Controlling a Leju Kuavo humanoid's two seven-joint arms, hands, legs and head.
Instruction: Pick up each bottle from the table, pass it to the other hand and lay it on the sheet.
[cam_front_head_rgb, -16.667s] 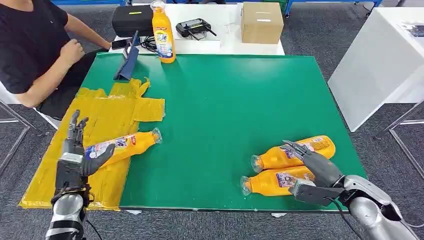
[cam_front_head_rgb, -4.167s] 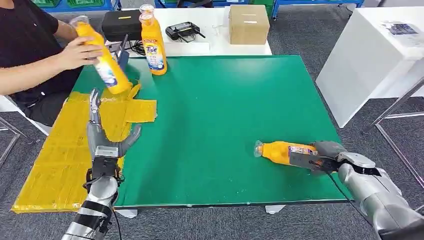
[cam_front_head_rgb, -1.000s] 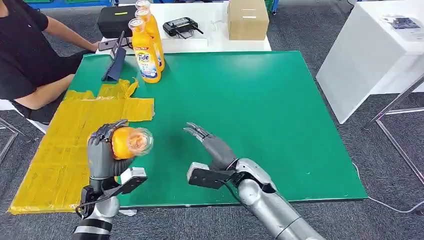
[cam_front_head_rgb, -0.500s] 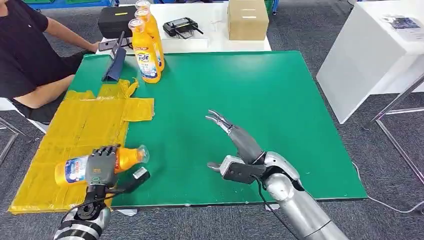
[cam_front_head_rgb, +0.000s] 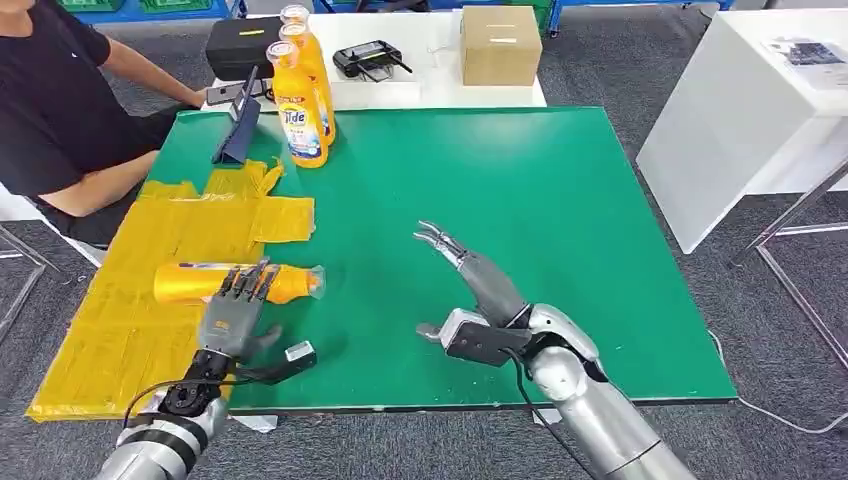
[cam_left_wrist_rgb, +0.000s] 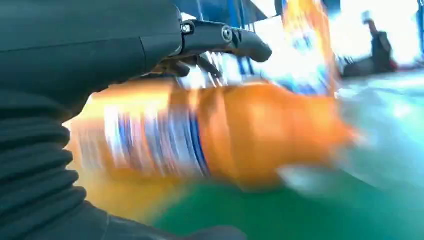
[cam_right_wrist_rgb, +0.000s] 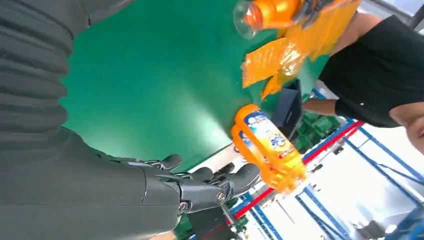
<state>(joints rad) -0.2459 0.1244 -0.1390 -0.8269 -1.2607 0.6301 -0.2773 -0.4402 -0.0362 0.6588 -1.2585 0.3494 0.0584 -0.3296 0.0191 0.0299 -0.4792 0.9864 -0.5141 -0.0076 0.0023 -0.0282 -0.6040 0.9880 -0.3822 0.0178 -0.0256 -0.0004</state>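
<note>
Left hand (cam_front_head_rgb: 232, 313), fingers spread, rests over the bottle (cam_front_head_rgb: 200, 281) lying lower left on the sheet (cam_front_head_rgb: 130, 330); released round, it may roll off. Right hand (cam_front_head_rgb: 478, 275) hangs open, empty.

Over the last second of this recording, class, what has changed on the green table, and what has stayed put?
The left hand lowered the orange plastic bottle from upright in its grip to lying on the yellow sheet, and its fingers now spread over it. The right hand lifted further over the green mat, open. The three standing orange bottles stayed put.
</note>
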